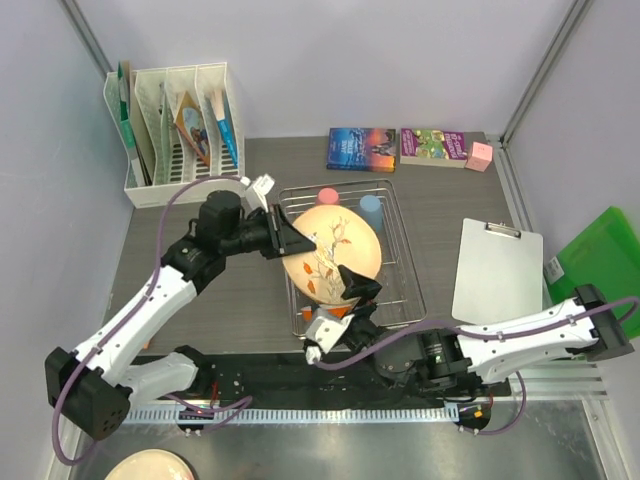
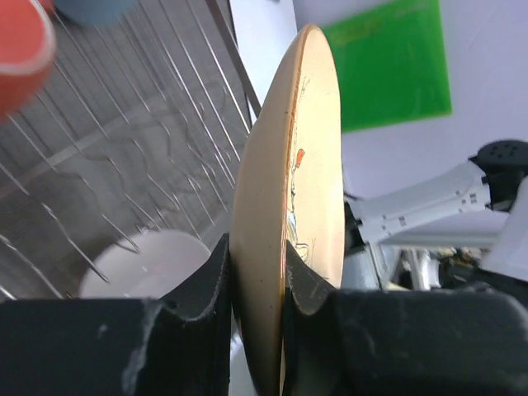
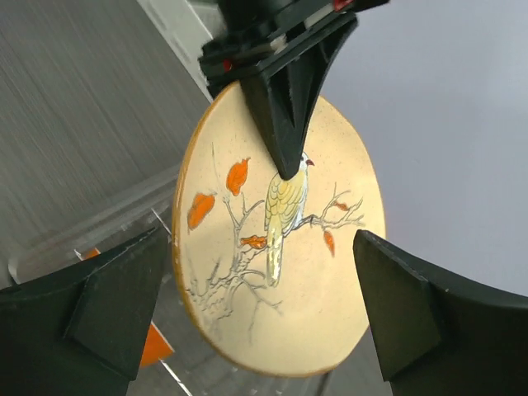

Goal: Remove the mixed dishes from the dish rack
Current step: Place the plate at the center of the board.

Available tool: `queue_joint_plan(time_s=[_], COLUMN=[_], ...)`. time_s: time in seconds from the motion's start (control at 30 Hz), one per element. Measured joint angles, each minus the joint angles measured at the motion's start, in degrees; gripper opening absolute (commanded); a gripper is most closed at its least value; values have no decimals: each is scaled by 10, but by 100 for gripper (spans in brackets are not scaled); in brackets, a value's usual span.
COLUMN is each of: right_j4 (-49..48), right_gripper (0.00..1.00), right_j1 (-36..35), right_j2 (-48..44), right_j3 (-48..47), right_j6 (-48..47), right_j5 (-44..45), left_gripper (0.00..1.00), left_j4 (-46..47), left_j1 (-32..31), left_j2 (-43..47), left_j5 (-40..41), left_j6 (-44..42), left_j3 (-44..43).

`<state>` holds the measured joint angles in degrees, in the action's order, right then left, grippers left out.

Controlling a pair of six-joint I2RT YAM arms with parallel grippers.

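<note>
From above, the left gripper (image 1: pixel 285 237) pinches the cream plate (image 1: pixel 335 255) on edge over the dish rack (image 1: pixel 412 270), likely to clear the wires; its wrist view shows the rim clamped tight; in the right wrist view, the right gripper (image 3: pixel 260 305) gapes wide, flanking the plate untouched.

Middle of counter (image 1: pixel 250 300): dish rack (image 1: pixel 398 285). Inside, at far end: left cup (image 1: pixel 327 195), right cup (image 1: pixel 371 205) beside it. Holds plate (image 1: pixel 335 255) tilted above rack, left fingers (image 2: pixel 198 289) on its left rim; right fingers (image 3: pixel 115 305) spread at its near side, not touching. Bowl (image 2: pixel 144 264) in rack under plate. File organiser (image 1: pixel 180 130) far left; books (image 1: pixel 362 148) behind rack; clipboard (image 1: pixel 497 270) right of it; folder (image 1: pixel 600 255) beyond, off counter.
</note>
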<state>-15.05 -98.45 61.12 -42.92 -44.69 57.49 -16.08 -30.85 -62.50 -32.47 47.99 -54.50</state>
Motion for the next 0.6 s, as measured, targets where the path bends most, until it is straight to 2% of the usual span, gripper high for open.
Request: queue_joint_plan(time_s=[0.1, 0.27, 0.43, 0.6], right_j4=[23, -11, -108, -141], right_gripper=[98, 98, 97, 97], right_j1=[-4, -8, -7, -7], right_j2=[-20, -142, -278, -333], right_j3=[-61, -80, -11, 41], right_j6=[104, 218, 261, 282], right_j5=[-5, 6, 55, 92], left_gripper=[0, 0, 0, 0], left_j4=[32, 51, -3, -65], left_j1=[34, 111, 134, 150], left_j2=[25, 71, 88, 110], left_j5=[40, 118, 215, 285], left_j6=[1, 20, 26, 33], left_j3=[10, 42, 42, 77])
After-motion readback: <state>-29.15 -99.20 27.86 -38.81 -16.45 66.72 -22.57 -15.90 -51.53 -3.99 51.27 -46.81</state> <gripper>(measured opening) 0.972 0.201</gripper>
